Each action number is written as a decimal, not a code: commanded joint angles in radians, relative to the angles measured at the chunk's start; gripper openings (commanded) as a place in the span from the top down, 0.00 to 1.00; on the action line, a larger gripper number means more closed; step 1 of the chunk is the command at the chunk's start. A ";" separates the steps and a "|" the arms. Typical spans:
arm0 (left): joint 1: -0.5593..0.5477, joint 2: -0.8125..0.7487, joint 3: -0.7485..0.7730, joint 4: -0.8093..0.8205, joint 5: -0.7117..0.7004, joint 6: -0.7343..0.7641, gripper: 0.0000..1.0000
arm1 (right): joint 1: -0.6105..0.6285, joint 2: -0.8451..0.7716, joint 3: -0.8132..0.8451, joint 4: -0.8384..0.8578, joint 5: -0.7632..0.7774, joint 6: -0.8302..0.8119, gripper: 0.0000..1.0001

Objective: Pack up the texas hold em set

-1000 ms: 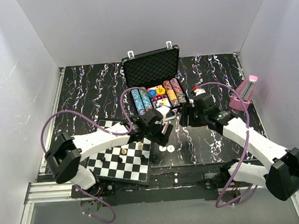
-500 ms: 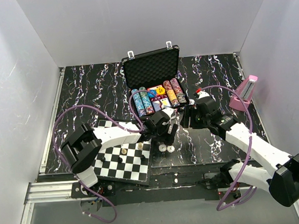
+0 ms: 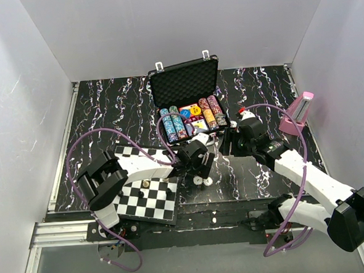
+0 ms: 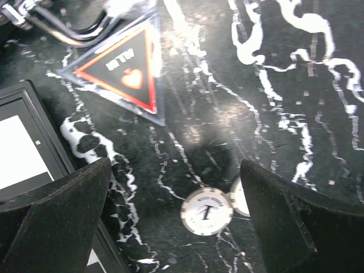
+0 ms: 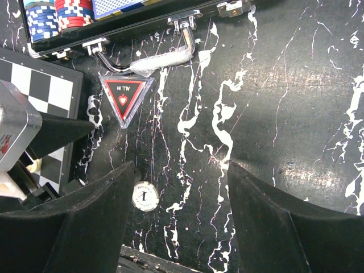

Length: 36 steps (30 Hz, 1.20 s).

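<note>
Although the case (image 3: 185,87) stands open at the far middle of the table (image 3: 106,110), its foam-lined lid upright, two white buttons (image 3: 203,181) are seen lying outside it on the table, a little in front of it and just beside the chessboard (image 3: 145,197). Rows of chips (image 3: 174,124) are held in the left part of the case and more rows in the right part, with cards and coloured pieces between them.

The left gripper (image 3: 201,169) is poised over the buttons with its jaws spread wide and nothing held. In the left wrist view one button (image 4: 206,211) is framed between the fingers (image 4: 51,222) on the table below, untouched, and a second is partly hidden by a finger. A triangular tag (image 4: 128,71) with a red border and a heart is seen lying flat beyond them, near the case handle (image 5: 151,57).

The right gripper (image 3: 225,142) is held just in front of the case's right front corner, only partly open and empty. Through its camera the tag, one button and the case's front edge with its latches are shown. The metronome (image 3: 298,114) is placed at the right edge, well apart from both grippers.
</note>
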 commanded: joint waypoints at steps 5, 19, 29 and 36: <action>0.045 -0.036 -0.071 -0.093 -0.153 0.011 0.02 | 0.003 0.016 0.003 0.055 -0.007 0.017 0.27; 0.013 -0.183 0.009 -0.068 0.073 0.100 0.08 | 0.014 0.042 -0.011 0.064 -0.036 0.032 0.29; -0.078 -0.145 0.003 -0.174 0.090 0.298 0.27 | 0.012 -0.013 -0.028 0.073 -0.031 0.051 0.29; -0.079 -0.115 -0.022 -0.120 0.111 0.289 0.30 | 0.012 -0.079 -0.045 0.064 -0.010 0.046 0.29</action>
